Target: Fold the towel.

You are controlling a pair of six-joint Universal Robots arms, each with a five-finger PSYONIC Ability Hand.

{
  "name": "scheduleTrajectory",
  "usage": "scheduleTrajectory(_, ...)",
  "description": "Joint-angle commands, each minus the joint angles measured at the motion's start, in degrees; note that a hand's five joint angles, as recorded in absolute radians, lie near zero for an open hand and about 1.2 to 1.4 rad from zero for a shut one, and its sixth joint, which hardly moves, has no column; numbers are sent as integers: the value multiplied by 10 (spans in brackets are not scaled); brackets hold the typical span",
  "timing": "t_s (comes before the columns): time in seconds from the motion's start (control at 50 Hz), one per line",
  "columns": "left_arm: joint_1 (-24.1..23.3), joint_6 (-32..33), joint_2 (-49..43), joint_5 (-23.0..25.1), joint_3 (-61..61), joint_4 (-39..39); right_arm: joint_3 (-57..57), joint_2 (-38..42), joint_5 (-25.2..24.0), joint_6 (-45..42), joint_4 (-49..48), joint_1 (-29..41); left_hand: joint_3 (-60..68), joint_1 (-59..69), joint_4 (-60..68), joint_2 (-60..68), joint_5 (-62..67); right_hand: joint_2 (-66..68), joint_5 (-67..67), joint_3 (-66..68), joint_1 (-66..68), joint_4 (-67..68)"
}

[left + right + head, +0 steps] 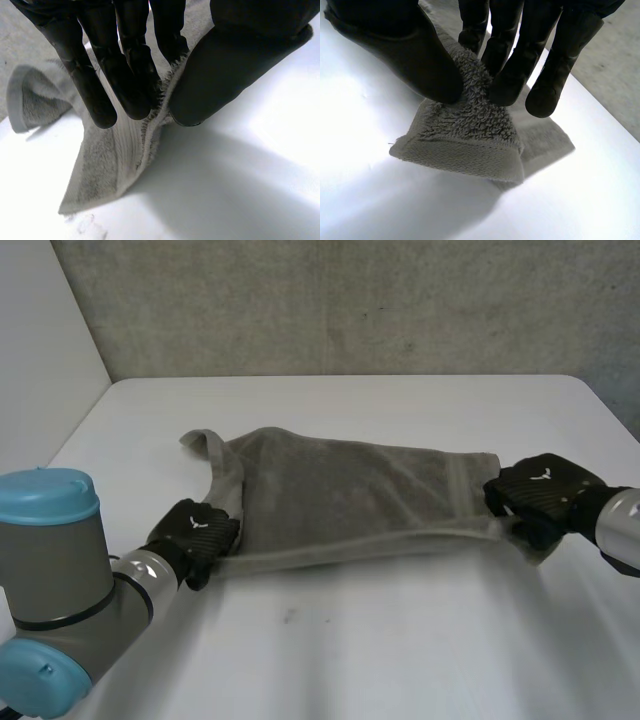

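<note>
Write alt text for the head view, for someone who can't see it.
A grey towel is stretched across a white table between two black robot hands. The left hand pinches its near left end and the right hand pinches its near right corner. The towel's far left corner sticks out in a rumpled strip.

Head camera looks down the table (400,640) from behind; each wrist camera sits close over one towel (350,490) end
</note>
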Motion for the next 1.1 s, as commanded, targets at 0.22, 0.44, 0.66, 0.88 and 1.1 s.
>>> scheduleTrajectory(0.22,-18,-4,-16,-1,1,117,75,-8,-45,39,-69,-46,-118,-104,-119,-118,-112,41,36,33,36,27)
scheduleTrajectory(0.44,-21,-5,-57,-1,11,133,78,-7,-45,48,-78,-47,-195,-181,-196,-196,-190,41,36,33,36,27)
scheduleTrajectory(0.66,-13,-4,-80,0,18,135,62,-10,-45,104,-97,-85,-357,-343,-358,-357,-351,41,36,33,36,27)
scheduleTrajectory(0.88,12,-4,-87,-1,37,147,45,-11,-43,112,-98,-114,-293,-279,-294,-293,-287,41,36,33,36,27)
scheduleTrajectory(1.1,16,-3,-110,-2,47,146,40,-12,-45,125,-98,-120,-177,-163,-178,-177,-171,41,36,33,36,27)
